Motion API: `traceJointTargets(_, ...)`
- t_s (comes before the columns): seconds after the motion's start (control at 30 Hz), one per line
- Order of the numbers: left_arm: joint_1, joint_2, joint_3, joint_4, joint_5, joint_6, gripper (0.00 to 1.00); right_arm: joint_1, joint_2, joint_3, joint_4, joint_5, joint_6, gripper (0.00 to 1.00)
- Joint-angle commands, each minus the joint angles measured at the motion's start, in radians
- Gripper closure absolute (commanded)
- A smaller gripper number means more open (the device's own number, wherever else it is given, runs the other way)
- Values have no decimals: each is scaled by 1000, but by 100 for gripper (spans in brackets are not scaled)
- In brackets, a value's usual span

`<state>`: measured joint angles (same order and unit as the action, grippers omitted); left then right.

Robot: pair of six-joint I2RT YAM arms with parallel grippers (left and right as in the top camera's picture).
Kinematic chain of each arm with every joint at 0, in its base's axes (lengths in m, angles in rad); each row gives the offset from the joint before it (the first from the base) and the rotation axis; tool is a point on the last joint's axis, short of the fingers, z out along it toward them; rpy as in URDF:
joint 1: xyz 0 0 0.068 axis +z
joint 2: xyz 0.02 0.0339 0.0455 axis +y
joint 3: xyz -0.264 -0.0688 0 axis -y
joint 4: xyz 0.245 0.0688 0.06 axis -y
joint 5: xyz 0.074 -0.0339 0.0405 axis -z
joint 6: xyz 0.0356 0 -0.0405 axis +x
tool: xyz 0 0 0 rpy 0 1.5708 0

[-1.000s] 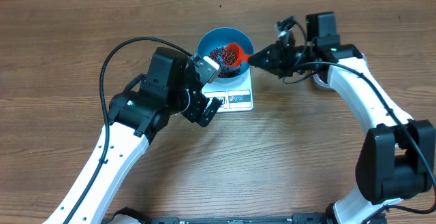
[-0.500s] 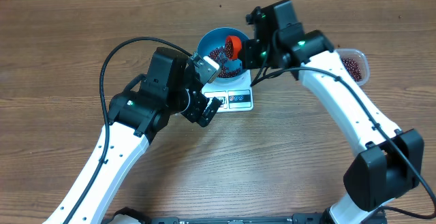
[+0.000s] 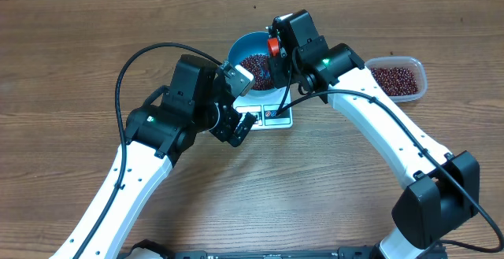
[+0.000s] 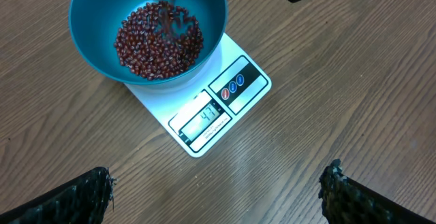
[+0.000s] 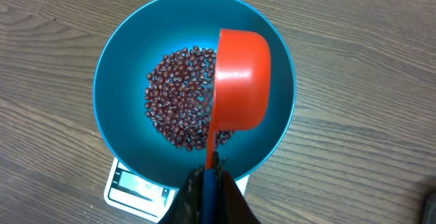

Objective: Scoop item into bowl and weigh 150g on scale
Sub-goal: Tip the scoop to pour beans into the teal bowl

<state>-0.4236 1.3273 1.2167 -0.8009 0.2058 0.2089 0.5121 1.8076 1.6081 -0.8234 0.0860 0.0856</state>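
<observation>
One bowl [image 4: 88, 26], one scale [image 4: 218, 109], one scoop [image 5: 240, 81]

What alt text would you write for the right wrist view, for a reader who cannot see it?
An orange-red scoop, held by its handle in the shut right gripper, is tipped over a blue bowl with a heap of dark red-brown beans in it. The bowl stands on a white scale on a wooden table.

light: bright, even | shadows: soft | blur: falling beans [image 4: 167, 16] | focus: sharp
</observation>
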Motion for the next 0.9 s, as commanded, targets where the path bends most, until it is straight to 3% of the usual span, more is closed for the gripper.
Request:
traceJointTargets(0.0,-2,-13,23,0,0,-14,0,5,-1,37,6,18,-10,96)
traceJointTargets(0.87,-2,-13,23,0,1,-14,0,4,-1,37,-10,75,-119,96)
